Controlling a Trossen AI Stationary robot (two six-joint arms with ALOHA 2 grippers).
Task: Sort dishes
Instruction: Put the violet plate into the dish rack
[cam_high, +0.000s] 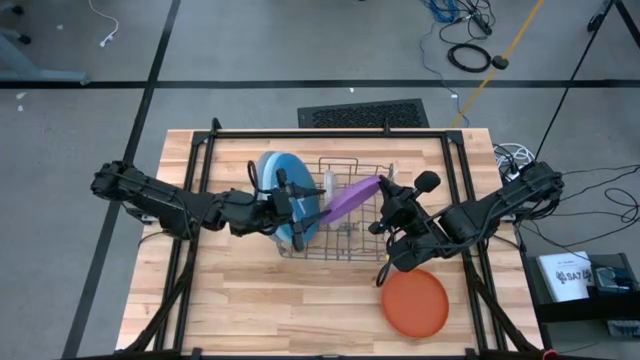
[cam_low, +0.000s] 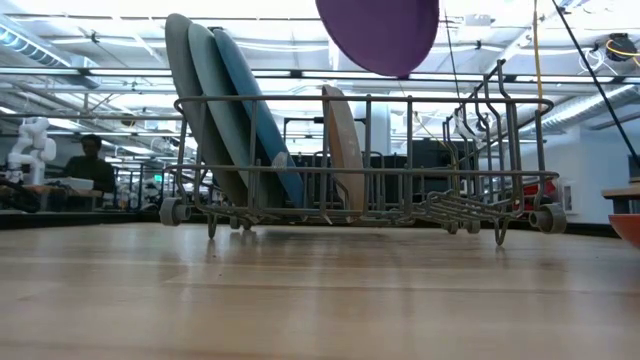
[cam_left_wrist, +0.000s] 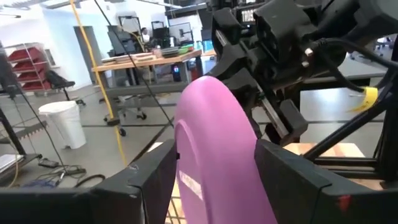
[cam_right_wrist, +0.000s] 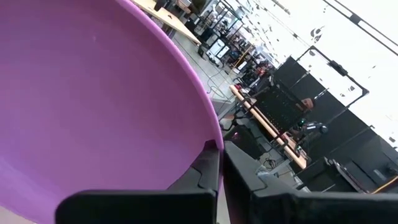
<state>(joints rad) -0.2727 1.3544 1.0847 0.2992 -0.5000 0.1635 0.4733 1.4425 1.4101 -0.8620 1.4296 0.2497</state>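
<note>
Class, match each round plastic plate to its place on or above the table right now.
1. round purple plastic plate
2. round orange-red plastic plate
3. round light blue plastic plate
4. round beige-grey plastic plate

A. flat on the wooden table
B. upright, alone mid-rack
C. raised above the rack
D. upright, grouped at the rack's end

Pairs: 1-C, 2-A, 3-D, 4-B

Both arms reach inward, meeting mid-table: left gripper partly open, right gripper clamped tight.
</note>
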